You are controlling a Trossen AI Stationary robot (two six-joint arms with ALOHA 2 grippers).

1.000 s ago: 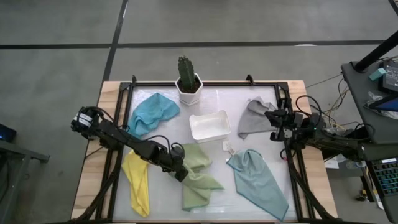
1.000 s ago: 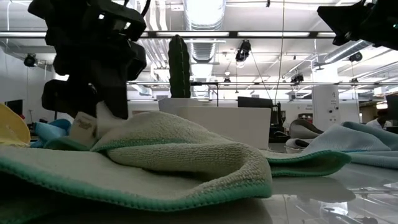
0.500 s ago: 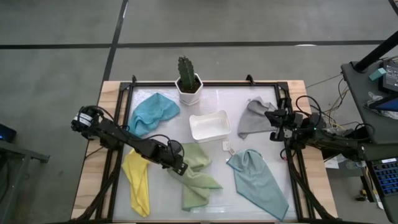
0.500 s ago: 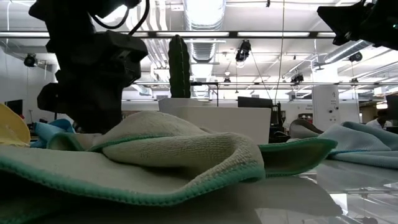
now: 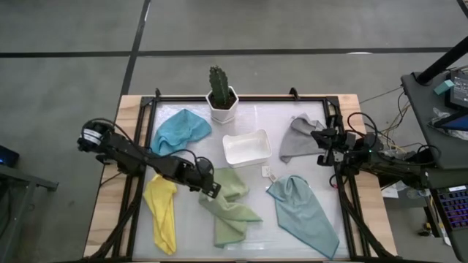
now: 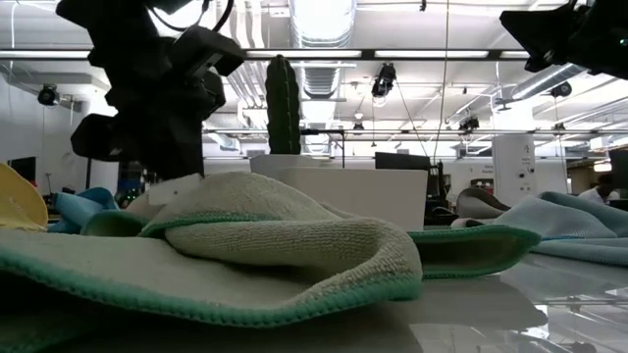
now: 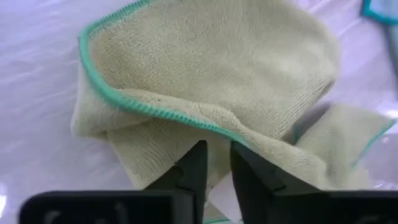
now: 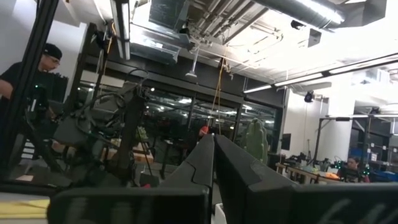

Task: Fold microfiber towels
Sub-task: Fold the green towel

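Left hand [image 7: 216, 163] just over nubby olive towel [image 7: 211, 81]

A white tray [image 5: 246, 147] sits mid-bench [image 5: 256, 117]. Behind it, at the far edge, a cactus [image 5: 218, 85] stands upright in a white pot [image 5: 221, 109]. Beside the tray's near right corner lies a small white tag [image 5: 267, 172].

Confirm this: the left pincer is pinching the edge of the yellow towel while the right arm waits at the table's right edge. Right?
Not quite. The left pincer is closing on the olive green towel, not the yellow towel, which lies untouched beside it. The high view shows this, and the left wrist view shows the fingers at the olive fold. The right pincer does wait at the right edge.
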